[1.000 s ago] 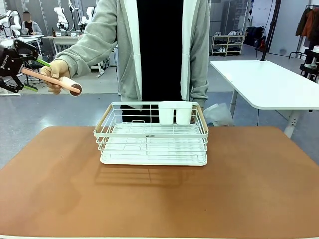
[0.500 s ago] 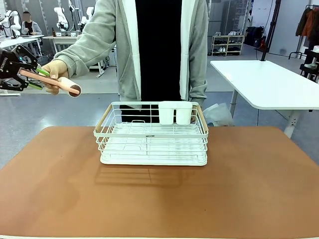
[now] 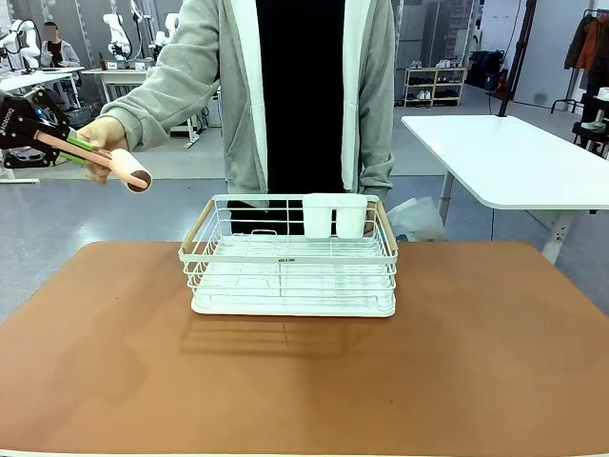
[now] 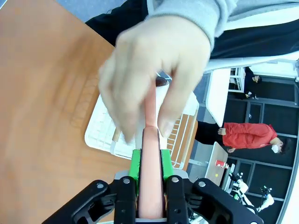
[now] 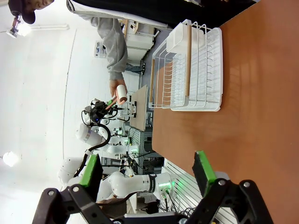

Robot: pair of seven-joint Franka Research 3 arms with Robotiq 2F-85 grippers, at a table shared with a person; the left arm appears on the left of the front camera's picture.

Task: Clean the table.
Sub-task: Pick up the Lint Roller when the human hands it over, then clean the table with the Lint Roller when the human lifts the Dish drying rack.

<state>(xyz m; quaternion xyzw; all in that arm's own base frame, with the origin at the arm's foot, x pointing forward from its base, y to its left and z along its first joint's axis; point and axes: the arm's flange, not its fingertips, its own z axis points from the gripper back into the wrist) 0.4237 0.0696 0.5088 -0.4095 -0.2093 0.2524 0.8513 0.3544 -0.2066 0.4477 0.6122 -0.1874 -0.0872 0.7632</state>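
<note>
The right robot hand hangs over the near part of the reddish-brown worktop, its green pads spread wide with nothing between them. Farther back, at the middle of the worktop, stands a white wire rack with a white cup holder on its far rim; the small dark label on the rack's front is too small to read. Beyond the worktop's far left corner, in the air, the left robot hand is clamped on the pink handle of a roller tool. The person's hand grips the same handle. White lettering on the left robot hand is cut off and unreadable
</note>
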